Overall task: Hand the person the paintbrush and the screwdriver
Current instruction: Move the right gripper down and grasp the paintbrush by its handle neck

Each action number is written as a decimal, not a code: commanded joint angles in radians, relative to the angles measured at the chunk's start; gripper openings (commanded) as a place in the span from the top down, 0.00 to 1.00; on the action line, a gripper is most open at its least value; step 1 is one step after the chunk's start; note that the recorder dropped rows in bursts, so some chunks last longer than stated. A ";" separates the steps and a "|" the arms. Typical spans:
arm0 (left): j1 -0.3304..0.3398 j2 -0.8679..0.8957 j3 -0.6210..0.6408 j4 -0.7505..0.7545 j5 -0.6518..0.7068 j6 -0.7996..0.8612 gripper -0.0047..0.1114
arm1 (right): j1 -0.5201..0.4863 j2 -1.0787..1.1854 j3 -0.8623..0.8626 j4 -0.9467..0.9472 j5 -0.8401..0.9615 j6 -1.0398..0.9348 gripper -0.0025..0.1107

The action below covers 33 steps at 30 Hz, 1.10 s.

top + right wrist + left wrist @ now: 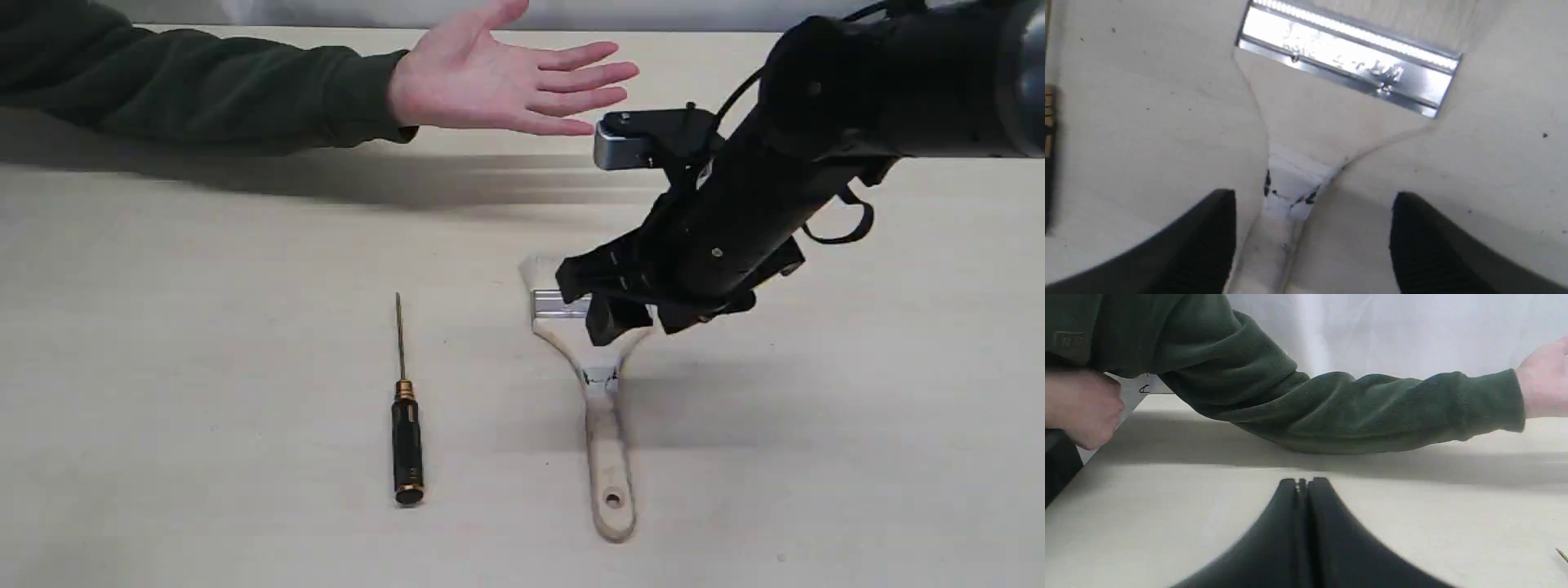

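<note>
The right gripper (641, 318) is partly open over the paintbrush (608, 457), with one black finger on each side of its thin wooden neck. The left gripper (1302, 482) is closed tight, holding nothing. The brush lies flat on the table (204, 367), its pale bristles and shiny silver band pointing toward the person (490, 77). The skinny screwdriver (406, 433) lies beside it, tip the same way.

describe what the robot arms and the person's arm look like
The right arm is matte black and tubular, with a looping black cable and a silver-grey camera block. The right gripper has black fingers with ribbed pads. The left gripper is smooth, black and tapering. The person's hand is bare and pale, in a dark green knit sleeve.
</note>
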 commanded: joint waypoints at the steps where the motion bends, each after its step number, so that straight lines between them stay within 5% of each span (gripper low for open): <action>1: -0.008 -0.002 0.002 0.000 -0.008 -0.002 0.96 | 0.001 0.032 -0.004 0.006 0.012 0.003 0.46; 22: -0.008 -0.002 0.002 -0.004 -0.004 -0.002 0.96 | 0.082 0.161 -0.007 -0.005 -0.047 0.083 0.47; 33: -0.008 -0.002 0.002 -0.004 -0.004 -0.002 0.96 | 0.082 0.186 -0.007 -0.167 -0.019 0.136 0.84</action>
